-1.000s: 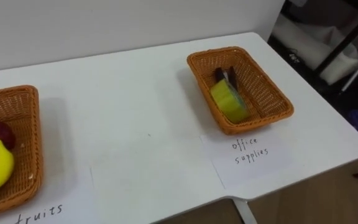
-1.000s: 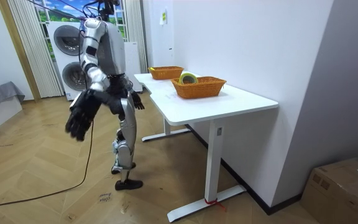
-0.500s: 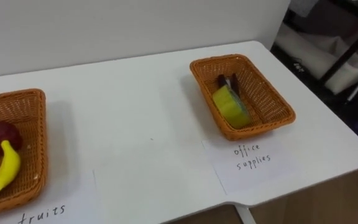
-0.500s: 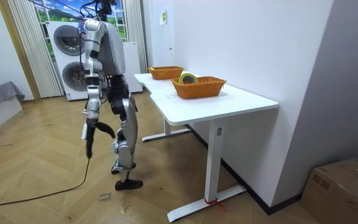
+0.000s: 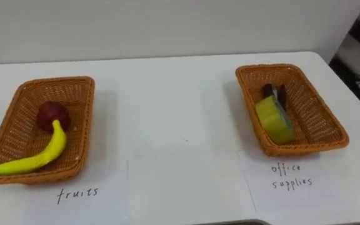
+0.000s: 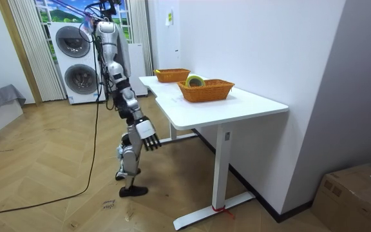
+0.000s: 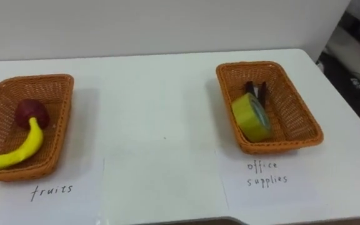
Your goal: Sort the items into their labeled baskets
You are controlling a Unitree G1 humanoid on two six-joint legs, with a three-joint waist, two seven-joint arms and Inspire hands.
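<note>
Sorting looks complete: both baskets are loaded and no loose item shows on the table (image 5: 167, 94).
In the room view the right hand (image 6: 148, 136) hangs low by the table's edge, fingers seemingly slack and holding nothing, though it is small there. Up and beyond that hand, on its own side, the office basket (image 5: 317, 147) holds a yellow tape roll (image 5: 275, 120) and some dark items (image 5: 275, 94) I cannot identify. Farther across from it, the fruit basket (image 5: 17, 87) holds a banana (image 5: 42, 153) touching a red fruit (image 5: 52, 115). I judge nothing is left to sort.
</note>
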